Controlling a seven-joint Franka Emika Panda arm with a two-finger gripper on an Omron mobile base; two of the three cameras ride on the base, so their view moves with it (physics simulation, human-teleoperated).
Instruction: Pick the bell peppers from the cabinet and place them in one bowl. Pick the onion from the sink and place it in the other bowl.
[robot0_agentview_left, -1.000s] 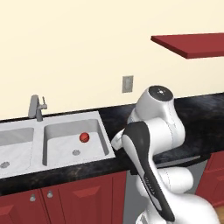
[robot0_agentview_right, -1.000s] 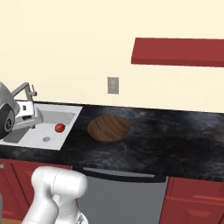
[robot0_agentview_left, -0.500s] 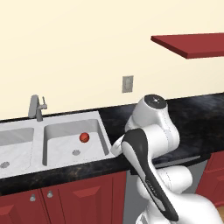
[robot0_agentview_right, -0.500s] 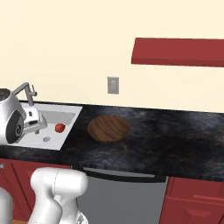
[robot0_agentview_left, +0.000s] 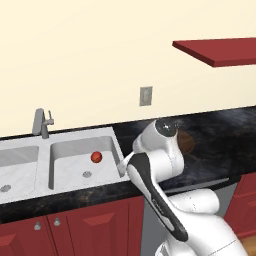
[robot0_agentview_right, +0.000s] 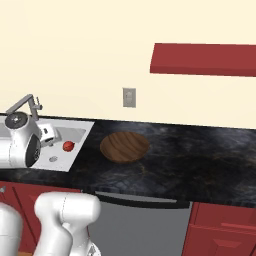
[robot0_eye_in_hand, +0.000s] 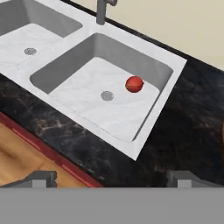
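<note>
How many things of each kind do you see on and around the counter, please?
Onion: 1
Dark brown bowl: 1
Sink basins: 2
Faucet: 1
Wall outlet: 1
Red wall cabinet: 1
Total: 7

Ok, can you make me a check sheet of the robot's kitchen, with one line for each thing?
Surface: black marbled counter over red base cabinets.
Job's things: red onion lies in the sink, in the basin nearer the dark wooden bowl, beside the drain. The bowl sits empty on the counter. Red wall cabinet hangs above; peppers and the second bowl not seen.
Clutter: nothing seen.
Tool: the tool is open, holds nothing, and hangs above the counter edge, short of the onion.
Cables: nothing seen.
Surroundings: cream wall, grey outlet, grey faucet behind the sink.
</note>
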